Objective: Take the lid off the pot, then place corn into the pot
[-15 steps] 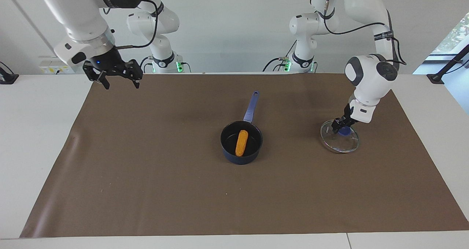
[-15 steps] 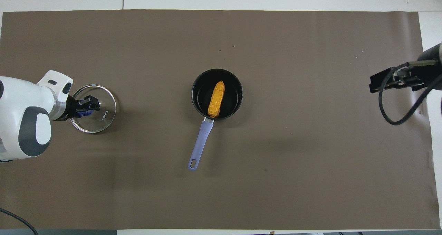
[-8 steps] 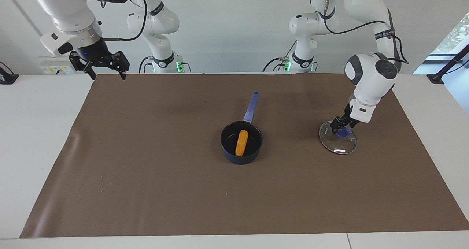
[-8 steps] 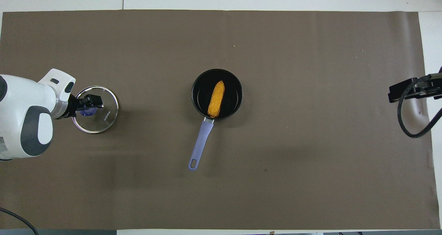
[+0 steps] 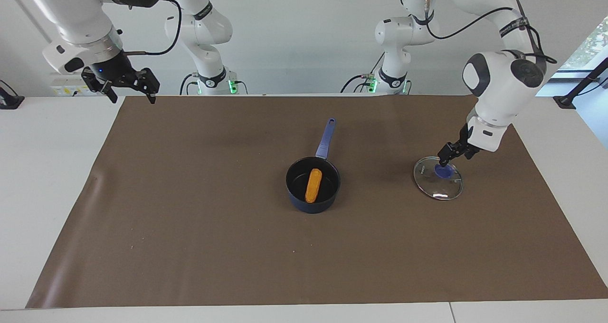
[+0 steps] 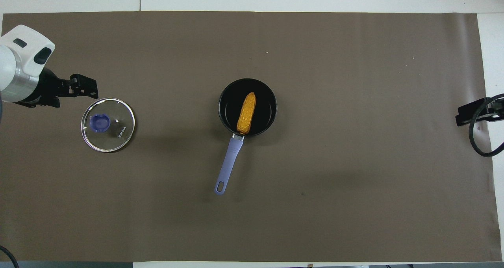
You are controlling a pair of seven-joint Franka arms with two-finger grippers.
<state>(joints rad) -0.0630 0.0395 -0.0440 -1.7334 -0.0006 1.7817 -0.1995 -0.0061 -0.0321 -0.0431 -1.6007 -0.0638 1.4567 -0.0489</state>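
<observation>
- Two arms work at a table covered by a brown mat [image 5: 190, 228]; both task steps look finished.
- Nearest the robots, the right gripper [image 5: 129, 91] hangs with jaws spread and nothing in them, over the mat's edge at the right arm's end. It has drawn back toward its base over the last second and now waits.
- Mid-table sits the pot [image 5: 313, 184], handle pointing toward the robots, with the corn [image 5: 313, 185] lying inside it.
- Beside it, toward the left arm's end, the lid [image 5: 438, 177] lies flat on the mat.
- Well above the lid's rim hovers the left gripper [image 5: 451, 153], its jaws apart and empty. A second ago it pinched the blue knob [image 6: 99, 123]; it has since let go and risen, so the lid is parked.
</observation>
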